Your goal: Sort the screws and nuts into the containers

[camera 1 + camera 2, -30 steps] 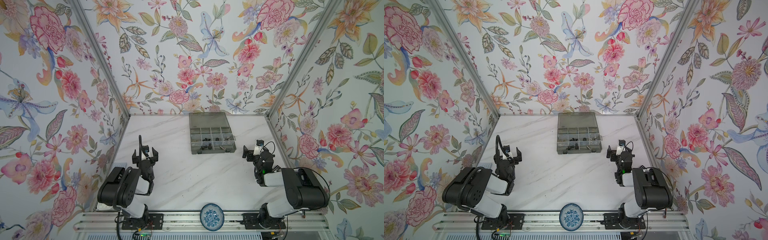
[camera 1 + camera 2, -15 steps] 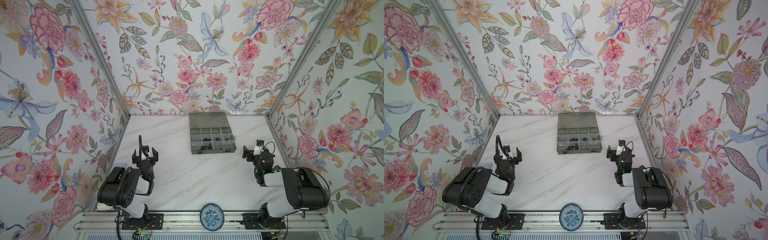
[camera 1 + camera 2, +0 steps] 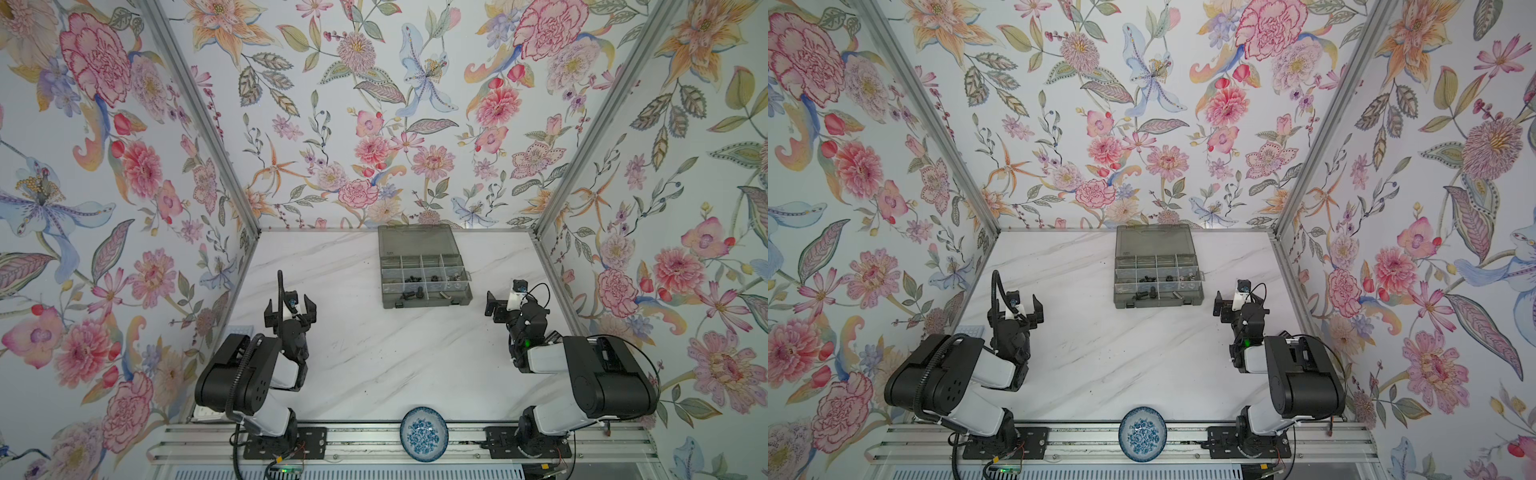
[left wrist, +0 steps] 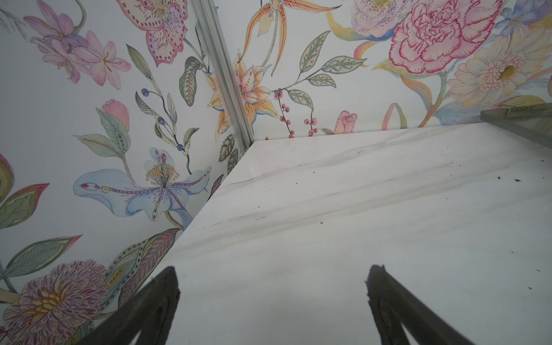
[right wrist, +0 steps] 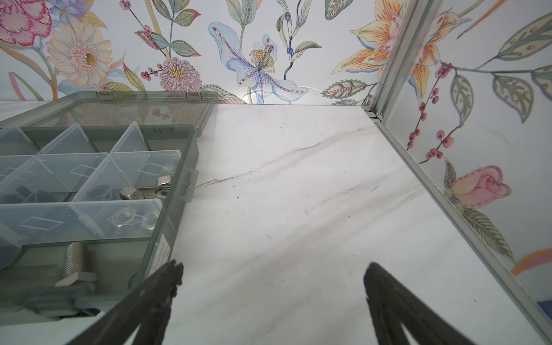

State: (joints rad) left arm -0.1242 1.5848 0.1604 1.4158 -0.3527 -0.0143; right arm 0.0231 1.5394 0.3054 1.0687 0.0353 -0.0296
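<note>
The grey organiser box lies open at the back middle of the marble table, lid flat behind it. Every screw and nut I see lies in its containers: black screws, a silver screw and silver nuts. My left gripper hovers open over bare table, well left of the box. Just past the box's right wall, my right gripper is also open. Nothing sits between either pair of fingers.
A round blue-and-white dish rests on the front rail between the arm bases. A small pale blue gridded pad lies by the left wall. Floral walls close in three sides. The box lid's corner shows in the left wrist view.
</note>
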